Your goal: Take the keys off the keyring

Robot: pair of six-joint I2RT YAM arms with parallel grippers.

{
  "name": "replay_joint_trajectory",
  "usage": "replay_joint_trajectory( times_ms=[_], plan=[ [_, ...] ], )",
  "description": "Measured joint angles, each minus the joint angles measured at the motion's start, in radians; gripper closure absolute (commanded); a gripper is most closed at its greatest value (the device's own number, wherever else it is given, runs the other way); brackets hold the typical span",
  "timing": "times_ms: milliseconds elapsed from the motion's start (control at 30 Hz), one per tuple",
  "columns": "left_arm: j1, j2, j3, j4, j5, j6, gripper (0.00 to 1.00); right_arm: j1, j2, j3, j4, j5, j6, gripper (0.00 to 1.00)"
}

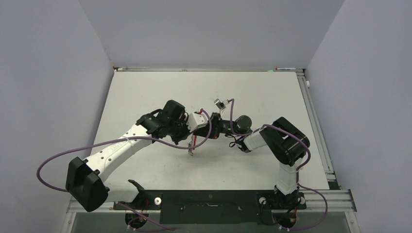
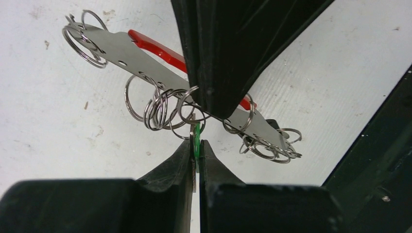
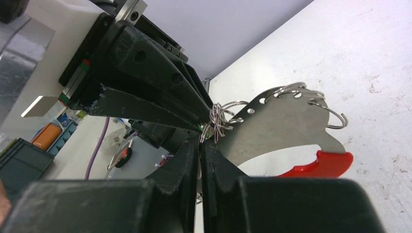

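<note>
The keyring (image 2: pixel 127 52) is a silvery crescent plate with a red band (image 2: pixel 154 44) and several small split rings (image 2: pixel 160 108) in its holes. My left gripper (image 2: pixel 197 145) is shut on the green-headed key (image 2: pixel 196 137), which hangs from one of the rings. My right gripper (image 3: pixel 200 145) is shut across the middle of the keyring plate (image 3: pixel 277 121), over the red band (image 3: pixel 320 165). In the top view both grippers, left (image 1: pixel 187 133) and right (image 1: pixel 200 131), meet tip to tip above the table's middle, with the keyring (image 1: pixel 193 144) hanging below. The other keys are hidden.
The white table (image 1: pixel 243 92) is enclosed by grey walls on three sides. Purple cables (image 1: pixel 145 141) loop beside the left arm. The right arm's elbow (image 1: pixel 290 141) stands at the right. A metal rail (image 1: pixel 316 126) runs along the right edge.
</note>
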Motion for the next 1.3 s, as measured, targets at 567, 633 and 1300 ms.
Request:
replay_joint_trajectory(
  times_ms=[567,633,1300],
  plan=[
    [-0.018,-0.064,-0.043,0.083,-0.117,0.038,1.00,0.002,0.000,0.002,0.002,0.000,0.037,0.95],
    [-0.018,-0.075,-0.054,0.086,-0.117,0.042,1.00,0.002,0.000,0.002,0.002,0.000,0.040,0.95],
    [-0.030,-0.083,-0.069,0.104,-0.121,0.021,1.00,0.021,0.000,0.002,0.002,-0.034,0.019,0.95]
  ],
)
